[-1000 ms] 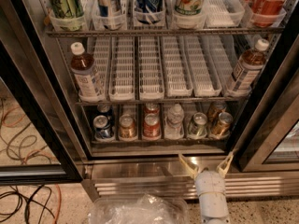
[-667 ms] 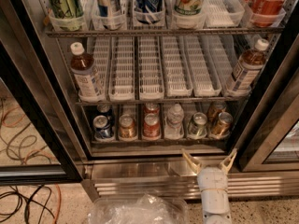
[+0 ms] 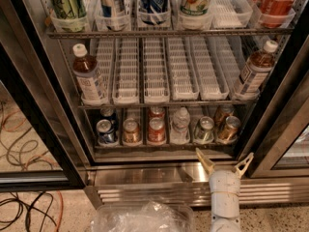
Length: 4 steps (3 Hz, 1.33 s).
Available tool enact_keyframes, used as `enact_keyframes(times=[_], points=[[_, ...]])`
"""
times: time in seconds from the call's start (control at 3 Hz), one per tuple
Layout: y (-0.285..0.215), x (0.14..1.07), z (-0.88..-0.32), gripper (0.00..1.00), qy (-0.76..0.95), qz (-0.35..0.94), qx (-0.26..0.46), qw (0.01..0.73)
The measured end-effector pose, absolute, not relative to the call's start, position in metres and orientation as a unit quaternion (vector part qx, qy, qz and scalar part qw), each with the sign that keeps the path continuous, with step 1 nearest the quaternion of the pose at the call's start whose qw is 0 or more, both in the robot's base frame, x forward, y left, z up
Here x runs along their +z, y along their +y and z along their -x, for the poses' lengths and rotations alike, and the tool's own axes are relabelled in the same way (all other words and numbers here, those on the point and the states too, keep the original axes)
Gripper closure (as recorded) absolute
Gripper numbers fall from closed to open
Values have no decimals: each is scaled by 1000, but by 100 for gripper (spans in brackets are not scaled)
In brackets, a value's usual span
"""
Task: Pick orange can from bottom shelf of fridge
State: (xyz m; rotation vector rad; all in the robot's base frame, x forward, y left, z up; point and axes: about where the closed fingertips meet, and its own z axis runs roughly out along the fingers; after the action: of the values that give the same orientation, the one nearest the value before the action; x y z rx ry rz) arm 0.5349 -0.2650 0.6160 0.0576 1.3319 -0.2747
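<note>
The fridge (image 3: pixel 145 177) stands open in front of me. On its bottom shelf (image 3: pixel 164 148) a row of short cans stands in white lanes. An orange-gold can (image 3: pixel 228 128) with a silver top leans at the far right, with another like it behind it (image 3: pixel 222 113). A second orange-brown can (image 3: pixel 131 131) stands between the blue can (image 3: pixel 106 132) and the red can (image 3: pixel 156 129). My gripper (image 3: pixel 224 156) is open, fingers pointing forward. It sits in front of the steel base, just below the shelf and under the right-hand orange can, touching nothing.
A small water bottle (image 3: pixel 180 124) and a green-silver can (image 3: pixel 204 129) stand between the red can and the right orange can. Tea bottles (image 3: pixel 89 81) (image 3: pixel 253 71) flank the middle shelf. A clear plastic bag (image 3: pixel 140 219) lies on the floor. Cables (image 3: pixel 19 129) lie at the left. The black door frame (image 3: pixel 285 129) is close on the right.
My gripper has moved a little to the right and up toward the bottom shelf, still open. The cans have not moved.
</note>
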Motion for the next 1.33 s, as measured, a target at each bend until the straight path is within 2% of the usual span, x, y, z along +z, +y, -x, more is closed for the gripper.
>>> enact_keyframes(times=[0.33, 0.67, 1.0, 1.33], points=[[-265, 617, -535, 0, 615, -26, -128, 778], [-265, 617, -535, 15, 615, -26, -128, 778], [-265, 617, -535, 36, 615, -26, -128, 778], [-266, 617, -535, 41, 615, -26, -128, 778]])
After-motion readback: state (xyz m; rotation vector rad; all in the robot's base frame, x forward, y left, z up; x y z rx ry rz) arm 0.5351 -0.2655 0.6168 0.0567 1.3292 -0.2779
